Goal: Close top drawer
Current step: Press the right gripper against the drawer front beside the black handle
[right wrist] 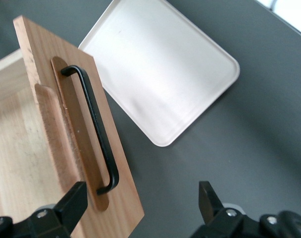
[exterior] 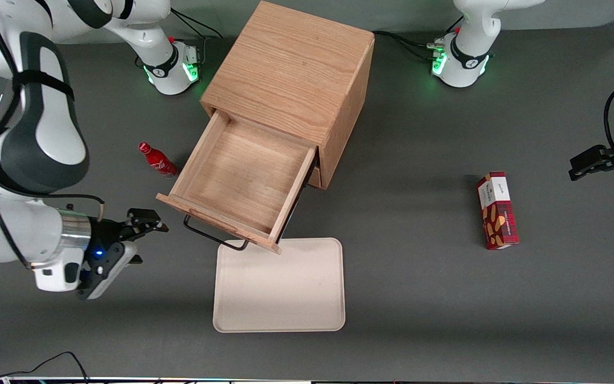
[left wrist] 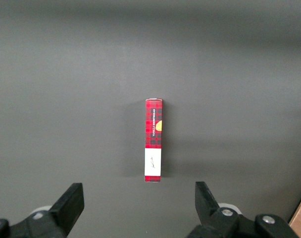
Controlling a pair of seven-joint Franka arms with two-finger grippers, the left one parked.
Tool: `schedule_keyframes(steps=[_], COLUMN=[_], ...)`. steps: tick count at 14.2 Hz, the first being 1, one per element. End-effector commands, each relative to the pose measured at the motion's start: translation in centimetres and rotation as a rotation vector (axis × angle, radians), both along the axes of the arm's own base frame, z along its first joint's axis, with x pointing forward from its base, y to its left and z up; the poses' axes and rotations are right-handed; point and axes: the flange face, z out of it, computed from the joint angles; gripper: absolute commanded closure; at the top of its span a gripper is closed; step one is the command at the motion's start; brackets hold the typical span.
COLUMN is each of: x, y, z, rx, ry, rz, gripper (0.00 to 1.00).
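The top drawer (exterior: 240, 178) of the light oak cabinet (exterior: 291, 69) stands pulled far out, empty inside. Its thin black wire handle (exterior: 213, 236) is on the front panel, which faces the front camera. My gripper (exterior: 147, 226) hangs open and empty beside the drawer's front, toward the working arm's end of the table, a short gap from the handle. In the right wrist view the drawer front (right wrist: 86, 148) and handle (right wrist: 93, 119) lie close before the open gripper (right wrist: 140, 206), with one fingertip (right wrist: 74, 201) over the panel's end. The lower drawer is hidden under the open one.
A cream tray (exterior: 280, 285) lies on the table just in front of the open drawer, also in the right wrist view (right wrist: 165, 74). A small red bottle (exterior: 158, 160) lies beside the drawer. A red plaid box (exterior: 497, 209) lies toward the parked arm's end.
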Motion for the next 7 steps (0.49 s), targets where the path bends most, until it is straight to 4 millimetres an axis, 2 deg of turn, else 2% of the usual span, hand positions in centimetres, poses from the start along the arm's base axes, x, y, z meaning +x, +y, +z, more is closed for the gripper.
schedule_keyframes(steps=[1, 7], x=[0.8, 0.6], y=[1.2, 3.1], z=[-2.1, -4.3], rx=[0.04, 0.042], ry=[0.004, 0.045], rz=[0.098, 0.127], gripper=[0.0, 0.0])
